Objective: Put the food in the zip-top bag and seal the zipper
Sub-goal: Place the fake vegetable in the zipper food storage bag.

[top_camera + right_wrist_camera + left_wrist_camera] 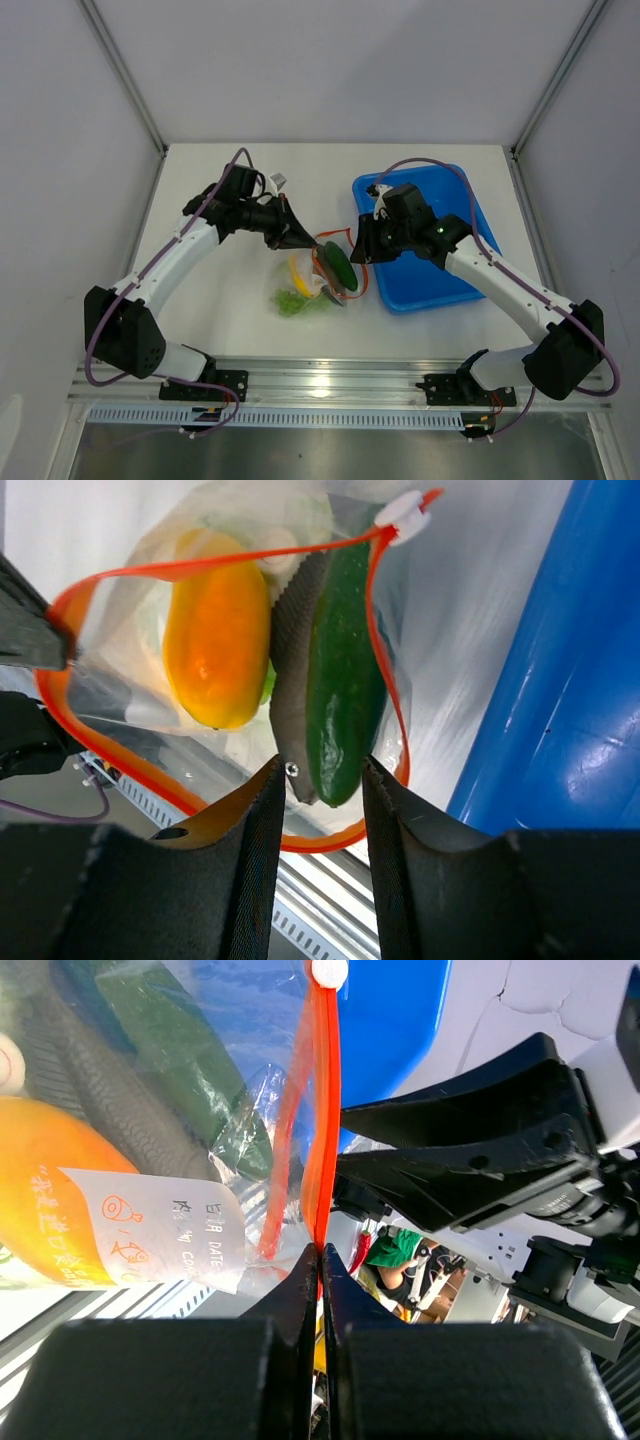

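The zip-top bag [312, 298] lies mid-table with its mouth open. My left gripper [303, 242] is shut on the orange-red zipper [322, 1160] at the mouth's left end. Inside the bag lie a yellow-orange piece [215, 640], a grey fish [288, 670], a green cucumber [345, 660] and small green pieces [292, 303]. My right gripper [320, 770] is open at the mouth's right side. The tips of the fish and cucumber lie beyond its fingertips. The zipper's white slider [403, 515] sits at the far end of the strip. A white piece [290, 530] shows faintly behind.
The blue tray [440, 280] stands right of the bag, under my right arm; it also shows in the right wrist view [560, 680]. A slotted metal rail [340, 385] runs along the table's near edge. White walls close the back and sides.
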`<state>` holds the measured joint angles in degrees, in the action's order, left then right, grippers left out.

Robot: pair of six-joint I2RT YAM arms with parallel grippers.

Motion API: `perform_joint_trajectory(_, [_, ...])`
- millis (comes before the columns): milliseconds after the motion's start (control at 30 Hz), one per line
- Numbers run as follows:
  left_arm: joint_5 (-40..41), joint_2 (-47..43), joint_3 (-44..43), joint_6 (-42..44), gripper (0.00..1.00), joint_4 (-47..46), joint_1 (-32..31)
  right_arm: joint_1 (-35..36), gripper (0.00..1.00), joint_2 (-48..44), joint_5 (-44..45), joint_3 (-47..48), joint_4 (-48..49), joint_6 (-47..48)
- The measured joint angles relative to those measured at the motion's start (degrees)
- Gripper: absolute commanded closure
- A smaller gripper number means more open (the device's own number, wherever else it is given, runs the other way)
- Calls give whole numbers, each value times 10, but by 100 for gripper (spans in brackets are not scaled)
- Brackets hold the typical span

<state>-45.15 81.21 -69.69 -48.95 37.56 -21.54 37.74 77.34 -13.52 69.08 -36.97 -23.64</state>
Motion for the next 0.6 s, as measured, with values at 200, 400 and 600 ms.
perform_joint_trajectory(200, [2,-10,2,1,99,3,2,-2,61,5,6,-9,-3,8])
perform_joint_trajectory(400, [5,-16,6,1,100,5,2,-9,61,30,6,-30,7,12])
perform_joint_trajectory(600, [5,-21,11,1,100,6,2,-11,80,74,4,-33,25,15])
